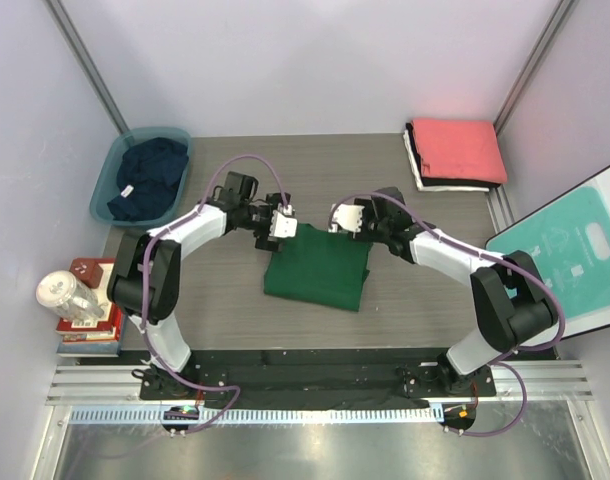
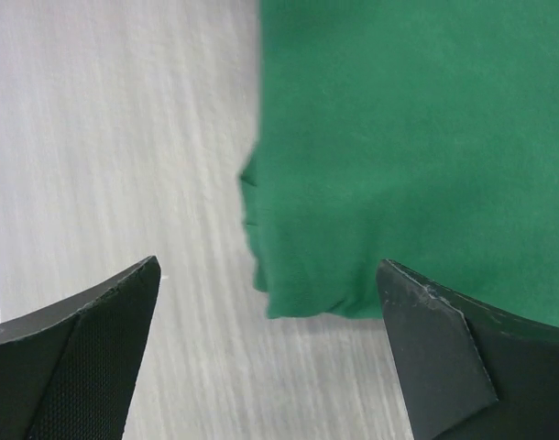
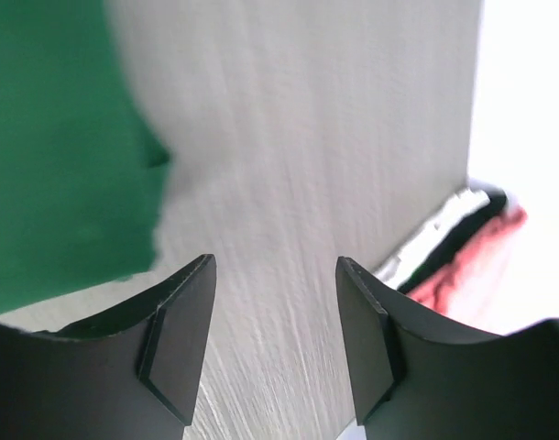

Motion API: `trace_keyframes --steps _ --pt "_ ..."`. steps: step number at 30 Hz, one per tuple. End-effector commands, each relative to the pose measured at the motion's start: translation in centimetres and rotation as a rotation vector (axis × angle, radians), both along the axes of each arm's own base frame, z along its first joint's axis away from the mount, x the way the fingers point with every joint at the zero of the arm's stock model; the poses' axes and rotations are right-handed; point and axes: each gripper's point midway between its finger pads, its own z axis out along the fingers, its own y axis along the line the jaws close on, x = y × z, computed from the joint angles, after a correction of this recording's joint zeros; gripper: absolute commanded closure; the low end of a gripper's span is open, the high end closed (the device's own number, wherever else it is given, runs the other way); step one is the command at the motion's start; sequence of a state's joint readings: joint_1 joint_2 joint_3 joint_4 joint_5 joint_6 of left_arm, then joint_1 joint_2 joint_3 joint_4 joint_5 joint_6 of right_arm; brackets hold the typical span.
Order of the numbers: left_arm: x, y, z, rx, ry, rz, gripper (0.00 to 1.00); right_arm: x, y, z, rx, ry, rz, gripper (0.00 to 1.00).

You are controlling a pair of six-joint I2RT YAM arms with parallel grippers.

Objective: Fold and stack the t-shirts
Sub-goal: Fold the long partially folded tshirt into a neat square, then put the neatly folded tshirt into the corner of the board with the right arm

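Observation:
A dark green t-shirt (image 1: 317, 270) lies folded in the middle of the table. My left gripper (image 1: 282, 228) hovers at its far left corner, open, with only a shirt corner (image 2: 307, 284) and bare table below the jaws (image 2: 268, 266). My right gripper (image 1: 345, 218) is at the far right corner, also open and empty (image 3: 275, 261), with the green shirt (image 3: 60, 156) off to its left. A navy t-shirt (image 1: 145, 178) lies crumpled in the tub. At the far right stands a folded stack with a coral-red t-shirt (image 1: 457, 148) on top and black and white layers (image 3: 444, 229) beneath.
The teal tub (image 1: 105, 175) stands at the far left corner. A teal-and-white board (image 1: 575, 260) leans at the right edge. A jar (image 1: 70, 295) on stacked books (image 1: 90, 335) sits at the left edge, beside the left arm's base.

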State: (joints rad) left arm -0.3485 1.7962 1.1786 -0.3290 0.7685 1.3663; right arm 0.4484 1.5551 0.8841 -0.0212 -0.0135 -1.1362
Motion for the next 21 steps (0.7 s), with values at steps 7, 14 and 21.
trace_keyframes --steps 7,14,21 --pt "-1.3 -1.2 6.9 -0.099 -0.142 -0.005 0.48 -4.1 5.4 4.0 0.432 0.454 -0.102 0.58" --pt "-4.2 -1.5 2.3 -0.007 0.057 -0.058 1.0 -11.9 7.8 -1.9 0.548 0.838 -0.025 0.99" --pt "-5.0 -1.1 -2.8 0.118 0.138 -0.073 1.0 -10.5 7.2 -5.0 0.467 0.848 -0.053 0.99"
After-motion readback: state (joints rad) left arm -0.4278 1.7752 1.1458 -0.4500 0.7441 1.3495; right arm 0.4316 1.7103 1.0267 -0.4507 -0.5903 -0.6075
